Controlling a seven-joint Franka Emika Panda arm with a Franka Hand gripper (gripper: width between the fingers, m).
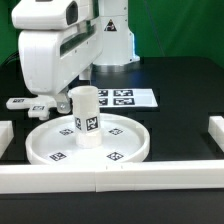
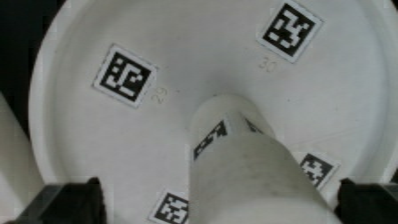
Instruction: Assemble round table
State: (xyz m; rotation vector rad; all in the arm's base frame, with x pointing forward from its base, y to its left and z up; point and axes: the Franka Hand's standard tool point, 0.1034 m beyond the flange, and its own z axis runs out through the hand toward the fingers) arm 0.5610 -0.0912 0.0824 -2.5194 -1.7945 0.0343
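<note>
My pincer (image 1: 64, 103) (image 2: 228, 203) hangs low over the disc (image 1: 125, 148) (image 2: 107, 140), jaws spread. In the wrist view both dark fingertips (image 2: 71, 205) show, and the leg (image 1: 87, 120) (image 2: 267, 165) rises between them. One fingertip stands clear of the leg, with bare disc showing in the gap. At the other I cannot tell whether there is contact.

The leg stands upright in the middle of the disc, with tags on its side. In the exterior view it sits just beside the pincer, toward the exterior view's right. The disc lies flat on the black table (image 1: 180, 105), directly under the pincer, with tags on its floor.

The base (image 1: 17, 102) lies on the table outside the disc, off to the exterior view's left of the pincer. The marker board (image 1: 125, 98) lies beyond the pincer, behind the disc. A rail (image 1: 110, 178) runs along the near side, in front of the disc.
</note>
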